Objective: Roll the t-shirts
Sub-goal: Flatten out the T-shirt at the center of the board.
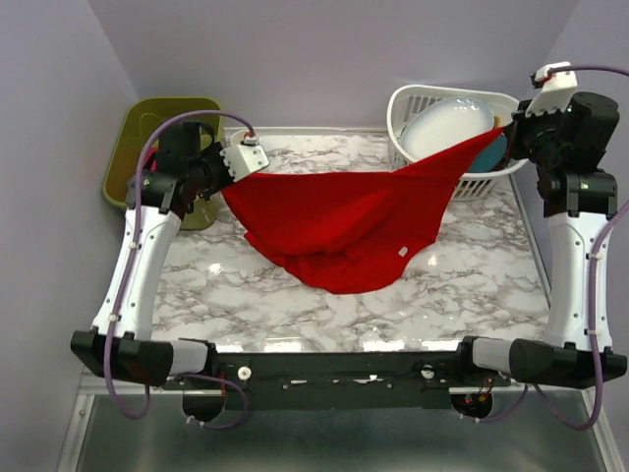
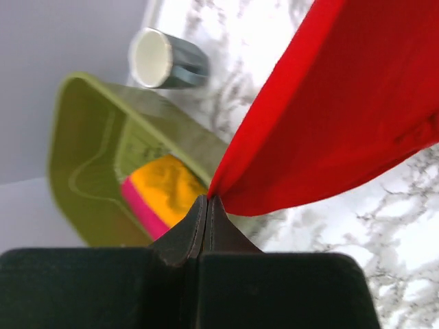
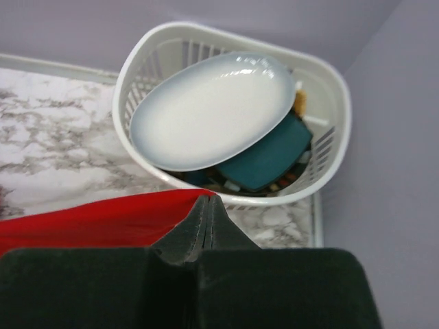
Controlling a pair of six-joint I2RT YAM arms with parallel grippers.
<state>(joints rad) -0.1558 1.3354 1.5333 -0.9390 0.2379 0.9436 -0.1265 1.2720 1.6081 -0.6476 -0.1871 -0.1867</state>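
Red t-shirt [image 1: 339, 224] hangs stretched — pinched by left gripper [image 2: 207, 200] and right gripper [image 3: 209, 199].

Left wrist view: red t-shirt [image 2: 343, 116] runs off top and right edges; orange cloth [image 2: 168, 184] and pink cloth [image 2: 140, 205] in green bin [image 2: 82, 130] sit partly behind left gripper [image 2: 207, 200]. Right wrist view: white plate [image 3: 212, 110] covers much of teal dish [image 3: 264, 161]; bits beneath it in basket [image 3: 341, 110] too small to tell.

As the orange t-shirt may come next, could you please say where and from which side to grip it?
Probably pinch the orange t-shirt on top, coming straight down: it lies inside the green bin, whose walls block the sides, with a pink t-shirt against one edge. The left gripper, nearer, is shut on the red t-shirt.
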